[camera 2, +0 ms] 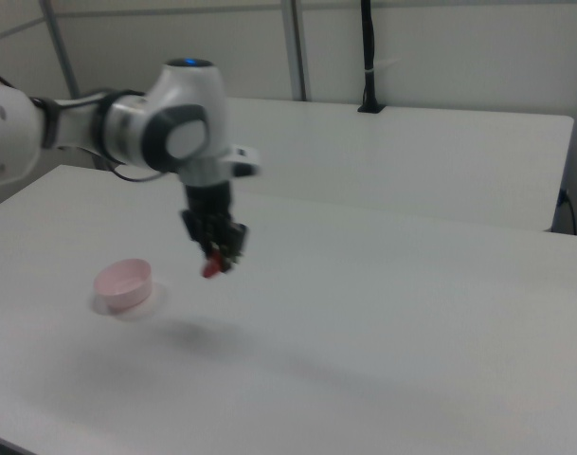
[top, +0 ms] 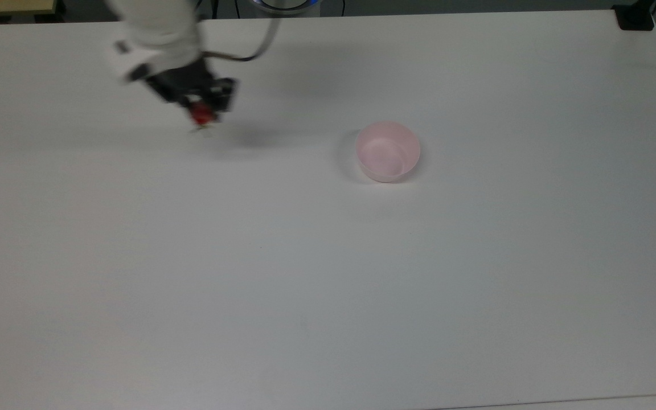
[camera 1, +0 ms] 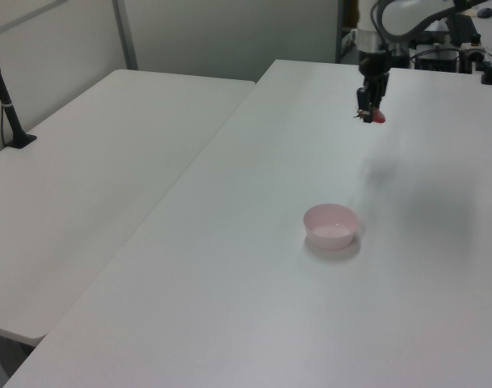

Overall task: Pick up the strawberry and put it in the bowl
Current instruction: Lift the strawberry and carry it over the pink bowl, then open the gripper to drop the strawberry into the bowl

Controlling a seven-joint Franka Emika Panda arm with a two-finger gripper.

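I am looking at a broad, matte white surface (top: 328, 273), smooth and flat, with bare room lying open on every side of the task items. Its far edge in the top view is running along the frame's upper border; a second white table (camera 1: 92, 170) is sitting beside it in the left view.

The white arm (camera 2: 127, 128), with rounded glossy shells, is reaching over the surface.

The bowl (top: 388, 151) is sitting upright, round, pale pink, smooth-walled plastic, holding nothing, well clear of all edges.

The dark tool (top: 203, 111) is hanging above the surface, its fingers closing tightly on the strawberry (top: 200, 115), a small glossy red fruit. The strawberry is sitting raised off the surface, its shadow falling below it in the right view, well apart from the bowl, toward the top view's left.
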